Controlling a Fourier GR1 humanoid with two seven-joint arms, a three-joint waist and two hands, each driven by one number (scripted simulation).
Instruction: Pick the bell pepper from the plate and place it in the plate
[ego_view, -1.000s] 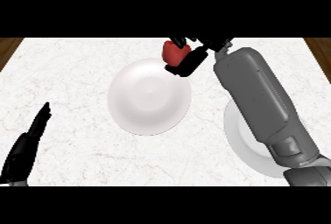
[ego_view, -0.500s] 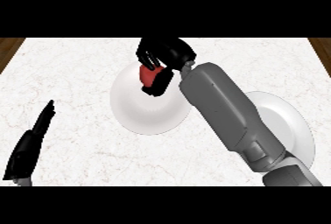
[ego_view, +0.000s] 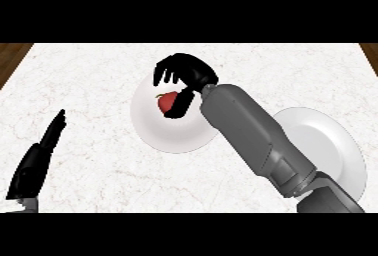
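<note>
The red bell pepper (ego_view: 167, 100) is seen between the relaxed, spread fingers and thumb of the right hand (ego_view: 186, 75), above a white plate (ego_view: 159, 131).

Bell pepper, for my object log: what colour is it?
Red, with a small green stem; the bell pepper shows in the head view.
</note>
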